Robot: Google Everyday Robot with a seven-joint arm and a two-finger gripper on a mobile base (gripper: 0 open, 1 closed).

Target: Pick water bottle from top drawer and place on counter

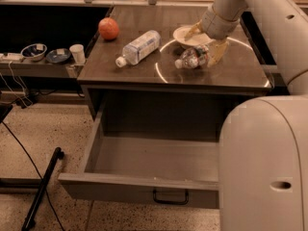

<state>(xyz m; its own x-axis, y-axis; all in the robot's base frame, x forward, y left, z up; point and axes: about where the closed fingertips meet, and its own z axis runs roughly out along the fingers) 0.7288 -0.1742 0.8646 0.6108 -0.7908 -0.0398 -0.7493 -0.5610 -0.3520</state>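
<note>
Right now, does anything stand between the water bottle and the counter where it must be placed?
Nothing visible does. The water bottle already appears to lie on the counter, at the pincer, with a white bowl just behind it.

My one camera looked from high up in front of the counter [231,73], facing down and ahead toward 12 o'clock. It stood close enough that my own arm shell [260,167] filled the frame's 4 o'clock corner. The top drawer [120,186] lay at 6 o'clock, and my claw [202,47] at 1 o'clock over the counter.
</note>
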